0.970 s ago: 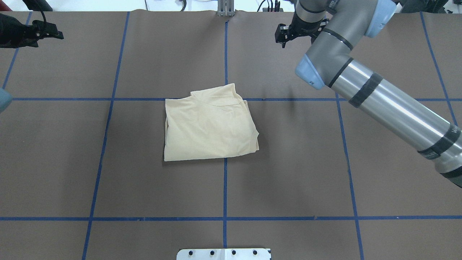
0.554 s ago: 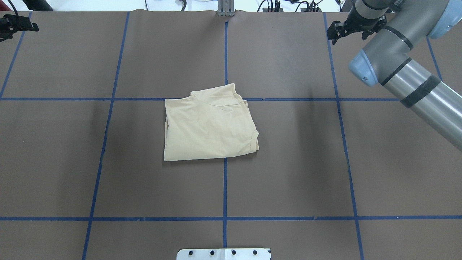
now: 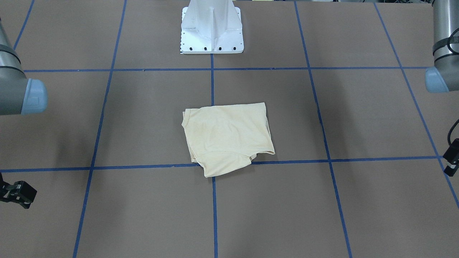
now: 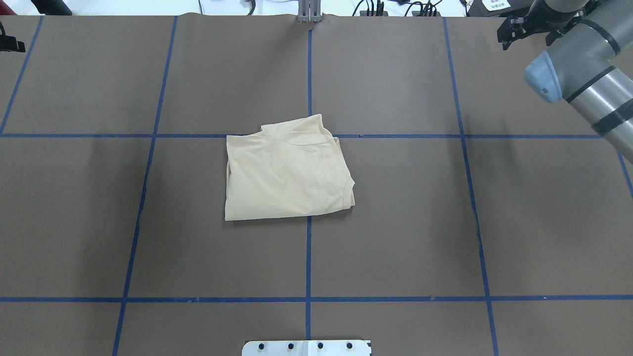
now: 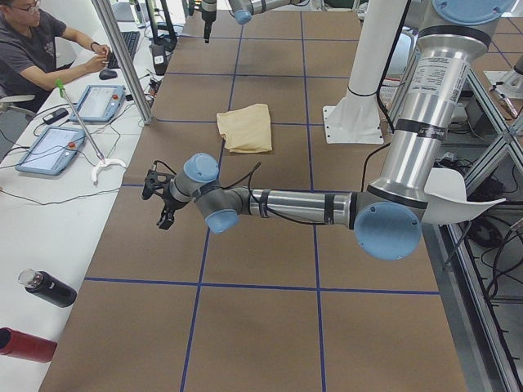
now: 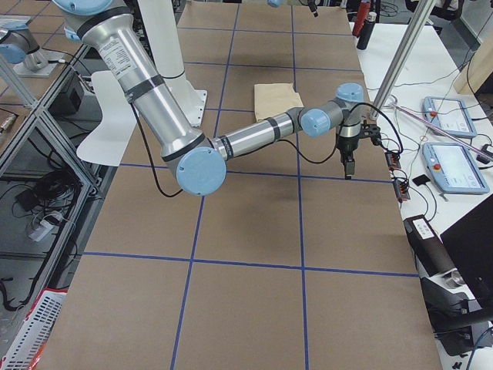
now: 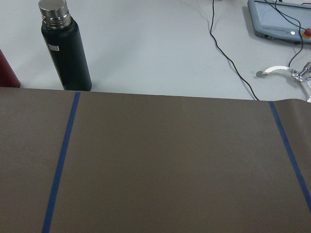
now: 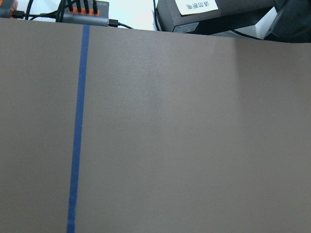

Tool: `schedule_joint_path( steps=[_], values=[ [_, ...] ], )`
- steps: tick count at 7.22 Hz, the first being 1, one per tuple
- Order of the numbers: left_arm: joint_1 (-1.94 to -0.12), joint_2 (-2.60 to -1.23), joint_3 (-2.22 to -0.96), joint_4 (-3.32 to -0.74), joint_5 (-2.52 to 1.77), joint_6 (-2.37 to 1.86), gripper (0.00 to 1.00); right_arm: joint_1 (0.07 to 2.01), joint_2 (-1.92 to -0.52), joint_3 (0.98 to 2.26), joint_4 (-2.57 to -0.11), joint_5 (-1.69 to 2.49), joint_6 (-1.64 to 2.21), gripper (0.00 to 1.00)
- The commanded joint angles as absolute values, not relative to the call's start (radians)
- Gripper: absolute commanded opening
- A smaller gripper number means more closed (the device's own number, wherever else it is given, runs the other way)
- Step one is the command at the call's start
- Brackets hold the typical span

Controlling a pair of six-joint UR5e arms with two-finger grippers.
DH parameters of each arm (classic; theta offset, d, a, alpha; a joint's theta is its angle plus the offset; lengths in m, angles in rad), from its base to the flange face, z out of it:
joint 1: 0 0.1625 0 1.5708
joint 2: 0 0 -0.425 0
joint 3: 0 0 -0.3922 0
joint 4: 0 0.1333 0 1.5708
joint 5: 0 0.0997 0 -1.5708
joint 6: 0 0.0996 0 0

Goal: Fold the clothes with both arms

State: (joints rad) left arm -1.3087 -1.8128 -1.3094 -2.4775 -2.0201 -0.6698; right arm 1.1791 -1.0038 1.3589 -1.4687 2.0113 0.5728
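The clothes are one pale cream T-shirt (image 4: pixel 287 170), folded into a compact rectangle at the middle of the brown table, print hidden; it also shows in the front view (image 3: pixel 227 138). Both arms are drawn far away from it. My right gripper (image 4: pixel 505 37) hangs over the far right corner of the table, seen only partly in the front view (image 3: pixel 19 197) and pointing down in the right side view (image 6: pixel 348 168). My left gripper (image 5: pixel 157 202) is over the table's far left part, only a sliver at the front view's edge (image 3: pixel 450 161). Both look open and hold nothing.
The white pedestal base (image 3: pixel 212 32) stands at the table's near edge. Past the table's far edge lie a dark bottle (image 7: pixel 65 48), cables, touch pendants (image 5: pixel 61 143) and a black box (image 8: pixel 218 14). A person (image 5: pixel 41 49) sits at the side bench. Blue tape lines grid the table.
Both arms have swung outward: the right gripper went from above the table's back middle to its far right corner, the left one moved further left. The shirt stayed put.
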Motion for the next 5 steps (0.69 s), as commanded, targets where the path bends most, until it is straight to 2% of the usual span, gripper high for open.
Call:
schedule_joint_path(
  steps=[1,5],
  values=[
    [-1.395,-1.824,-1.307,-2.296,-2.078,-0.395,0.99,1.282,-1.055,1.345,-1.471,2.141,0.398,1.00],
    [-1.488,-1.860,-1.370,-1.851,-2.111,0.057,0.99,1.446,-1.219,1.380,-1.506,2.241,0.140,1.00]
  ],
)
